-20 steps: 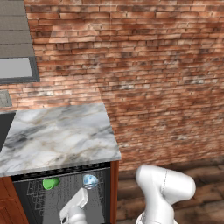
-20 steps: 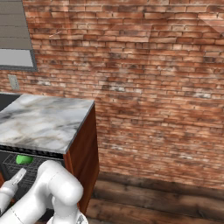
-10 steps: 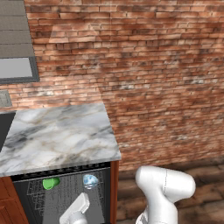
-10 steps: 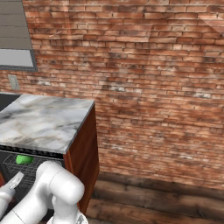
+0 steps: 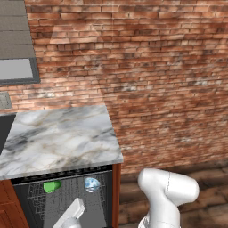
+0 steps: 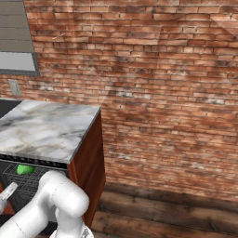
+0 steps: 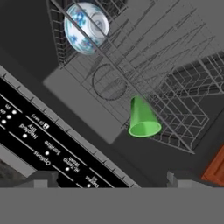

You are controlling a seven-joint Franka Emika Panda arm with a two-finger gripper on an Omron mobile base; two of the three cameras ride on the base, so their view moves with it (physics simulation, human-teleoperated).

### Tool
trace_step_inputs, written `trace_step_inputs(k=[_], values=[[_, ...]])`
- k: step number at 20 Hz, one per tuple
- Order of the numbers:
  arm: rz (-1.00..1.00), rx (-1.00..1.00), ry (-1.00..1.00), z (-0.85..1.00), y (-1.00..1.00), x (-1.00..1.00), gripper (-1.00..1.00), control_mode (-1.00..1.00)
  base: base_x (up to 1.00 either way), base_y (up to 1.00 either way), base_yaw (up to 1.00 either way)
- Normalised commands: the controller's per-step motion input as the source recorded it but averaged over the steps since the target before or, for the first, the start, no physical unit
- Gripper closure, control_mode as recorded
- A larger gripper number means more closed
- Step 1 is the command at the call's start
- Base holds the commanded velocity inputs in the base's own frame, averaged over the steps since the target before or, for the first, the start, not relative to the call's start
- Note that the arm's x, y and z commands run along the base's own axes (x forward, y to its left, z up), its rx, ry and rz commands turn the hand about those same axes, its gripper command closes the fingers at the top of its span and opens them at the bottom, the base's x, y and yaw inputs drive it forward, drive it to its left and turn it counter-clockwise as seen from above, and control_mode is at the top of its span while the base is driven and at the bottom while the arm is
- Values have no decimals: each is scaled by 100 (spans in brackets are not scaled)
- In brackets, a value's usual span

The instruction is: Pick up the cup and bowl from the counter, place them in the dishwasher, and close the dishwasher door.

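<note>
The dishwasher stands open under the marble counter, its wire racks in plain sight. The green cup lies on its side in the rack at the left, with the pale bowl to its right. From the hand view, the cup has its mouth toward the camera and the bowl sits farther along the rack. My gripper is open with nothing between its fingertips, and it hangs over the dark control strip. The dishwasher door's black panel is in view.
A red brick wall rises behind the counter and runs to the right. Reddish-brown cabinet wood flanks the dishwasher. A wooden floor lies to the right. My white arm reaches down in front of the dishwasher opening.
My arm has sunk a little lower in front of the dishwasher. The cup and the bowl have not moved, and the gripper has stayed open.
</note>
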Motion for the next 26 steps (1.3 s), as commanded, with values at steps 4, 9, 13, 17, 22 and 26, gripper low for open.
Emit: trace_step_inputs(k=[4, 9, 13, 17, 22, 26], values=[[-3, 0, 1, 0, 23, -28, -100, -100, 0, 0, 0], [-6, 0, 0, -5, 20, -20, -100, -100, 0, 0, 0], [-9, -2, 0, -14, 19, -12, -100, -100, 0, 0, 0], [-11, -6, 0, -21, 31, -21, -100, -100, 0, 0, 0], [-12, -2, 0, 0, 36, -40, -100, -100, 0, 0, 0], [-10, 0, 0, 1, 38, -47, -100, -100, 0, 0, 0]])
